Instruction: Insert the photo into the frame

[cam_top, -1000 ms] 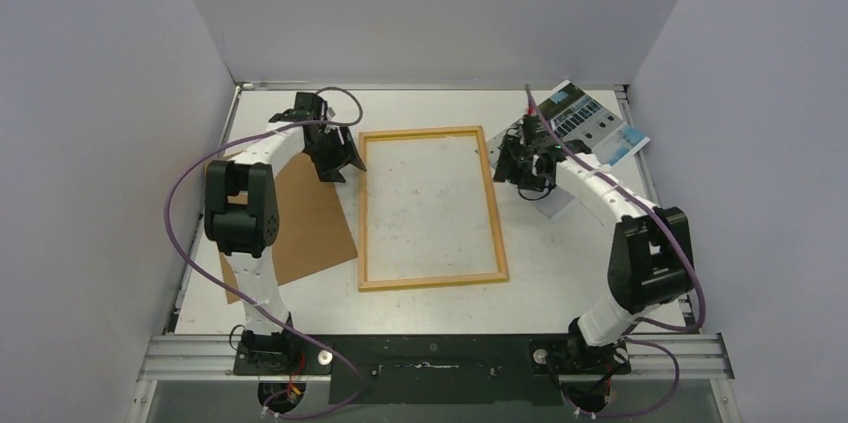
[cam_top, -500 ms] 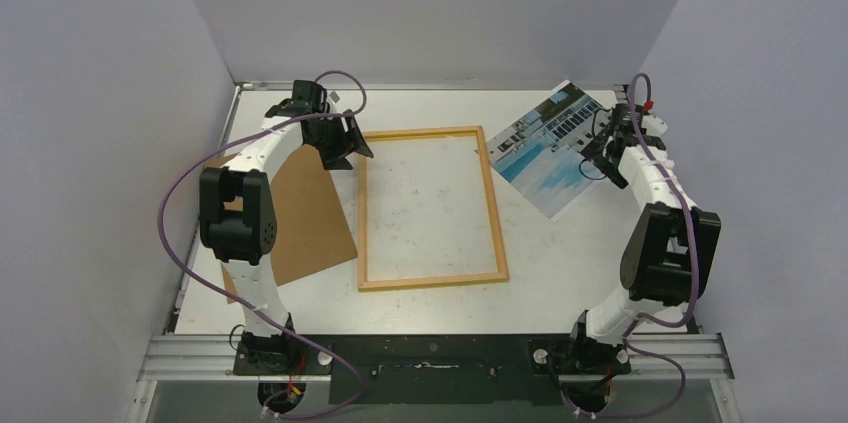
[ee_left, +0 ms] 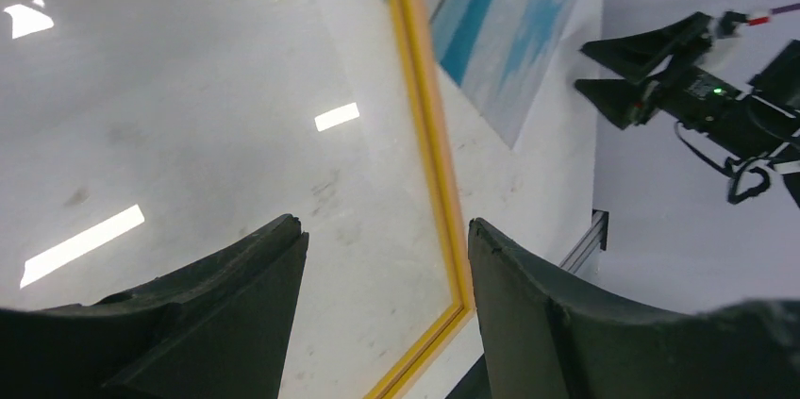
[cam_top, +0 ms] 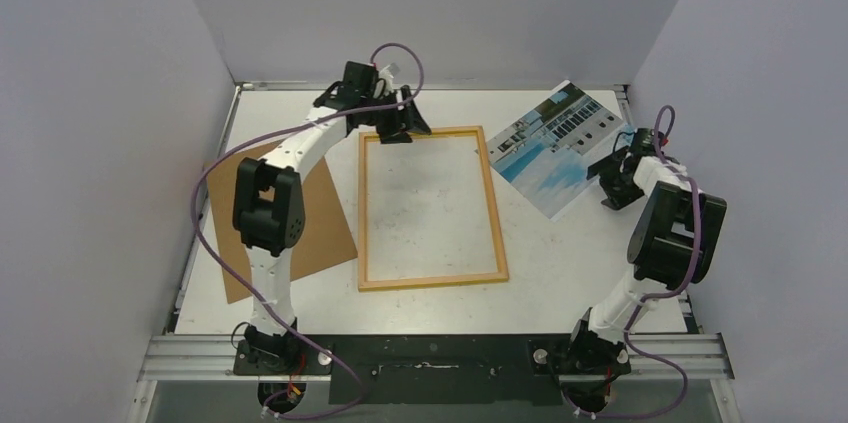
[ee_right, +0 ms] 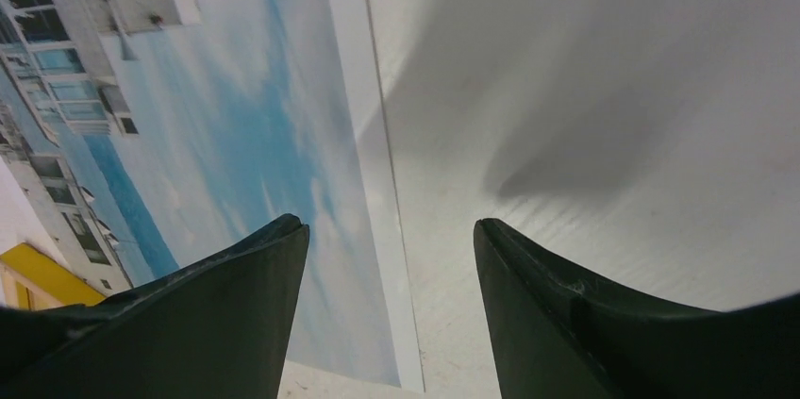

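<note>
1. On the white surface [cam_top: 560,273], the task's pieces lay close together but separate, so the step in hand was probably picking up the print at the right and carrying it left.
2. The thin rectangular yellow-fronted frame [cam_top: 497,213] lay flat at the centre. Ceiling lights reflected inside it in the left wrist view, where its yellow rail [ee_left: 429,154] ran between the fingers.
3. The plain brown backing board [cam_top: 320,223] lay flat left of the frame, partly under the left arm and clear of the carrying path.
4. The rectangular paper photo [cam_top: 555,148] of a white building, sky and water lay skewed at the far right, near the frame's far right corner but not on it. Being thin and flat, it likely needed one finger worked under its white border [ee_right: 377,191] and a light pinch so it wouldn't crease.
5. The right claw [cam_top: 612,183] hung spread and empty over that border. Contact could not be judged.
6. The left claw [cam_top: 403,123] hovered released and empty over the frame's far rail. It would probably crowd the drop unless it steadied the frame.
</note>
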### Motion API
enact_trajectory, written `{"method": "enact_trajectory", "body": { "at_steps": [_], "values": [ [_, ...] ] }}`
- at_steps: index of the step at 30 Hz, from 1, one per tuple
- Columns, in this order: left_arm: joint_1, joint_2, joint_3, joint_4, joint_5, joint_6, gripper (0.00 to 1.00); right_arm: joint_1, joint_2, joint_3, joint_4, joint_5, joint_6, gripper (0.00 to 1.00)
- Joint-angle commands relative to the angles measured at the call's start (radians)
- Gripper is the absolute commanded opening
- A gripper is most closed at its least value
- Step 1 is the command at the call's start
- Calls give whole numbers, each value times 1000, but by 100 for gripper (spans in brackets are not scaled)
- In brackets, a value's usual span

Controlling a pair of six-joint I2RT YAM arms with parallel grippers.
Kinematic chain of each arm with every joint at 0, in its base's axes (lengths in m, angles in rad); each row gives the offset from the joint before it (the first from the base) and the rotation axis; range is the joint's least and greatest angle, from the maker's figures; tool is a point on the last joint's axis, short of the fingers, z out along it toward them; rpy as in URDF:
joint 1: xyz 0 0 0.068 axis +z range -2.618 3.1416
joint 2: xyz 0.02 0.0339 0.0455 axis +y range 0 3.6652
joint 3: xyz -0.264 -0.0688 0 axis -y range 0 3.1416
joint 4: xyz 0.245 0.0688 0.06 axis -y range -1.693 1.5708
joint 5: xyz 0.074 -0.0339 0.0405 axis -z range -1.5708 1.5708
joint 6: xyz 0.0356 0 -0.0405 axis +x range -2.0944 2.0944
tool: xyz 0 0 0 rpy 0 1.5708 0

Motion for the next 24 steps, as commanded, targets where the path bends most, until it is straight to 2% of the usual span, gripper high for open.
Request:
{"method": "enact_trajectory", "body": {
  "at_steps": [1,5,10,19,24],
  "values": [
    [-135,141,178,191,71,-61,61,-15,-103,-146,126,-83,123,65],
    [-223,271,353,226,58,-61,61,-21,-120,-209,177,-123,154,63],
    [-308,443,628,101,-6,-68,59,-20,-178,-298,192,-130,197,59],
    [-416,542,664,186,-80,-80,57,-20,-236,-369,136,-127,219,57],
    [-453,616,702,282,-108,-113,51,-21,-252,-407,99,-144,215,57]
  ]
}}
